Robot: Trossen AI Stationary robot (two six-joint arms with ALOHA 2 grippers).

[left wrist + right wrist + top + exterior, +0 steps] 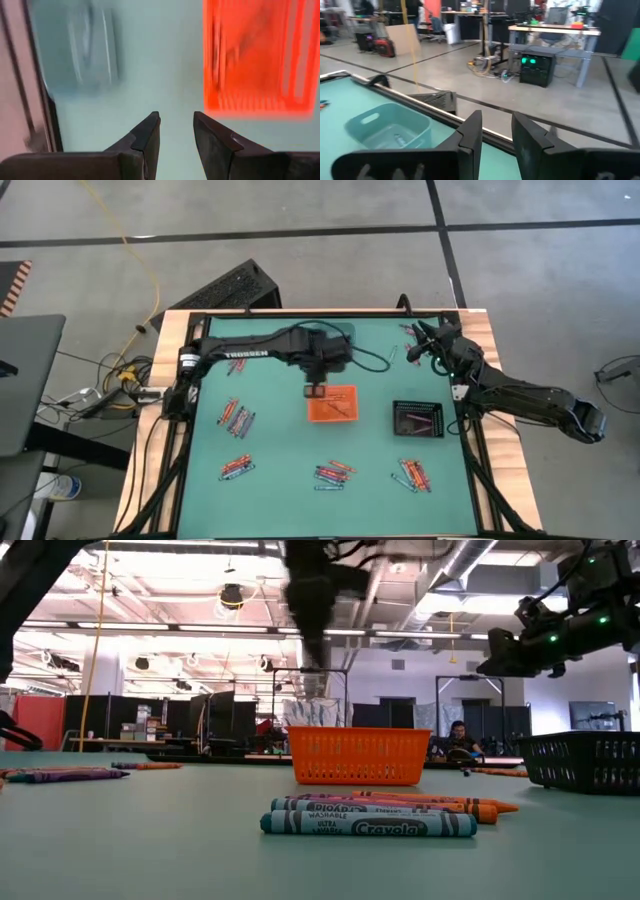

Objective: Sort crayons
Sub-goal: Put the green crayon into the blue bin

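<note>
Crayons lie on the green mat in loose groups: at the left [237, 418], near left [237, 467], near middle [333, 473], near right [412, 474] and far right corner [410, 330]. Up close, the low view shows a teal crayon [368, 825] in front of orange ones. My left gripper [314, 391] hangs over the mat, just off the far left corner of the orange tray [332, 403]; it is open and empty [176, 120]. My right gripper [422, 345] is raised at the far right corner, open and empty [497, 130].
A black tray [418, 420] stands to the right of the orange tray. A teal tray [387, 127] stands at the far side of the mat and also shows in the left wrist view [90, 45]. The orange tray holds a few thin sticks [340, 408]. A black frame [465, 430] edges the mat.
</note>
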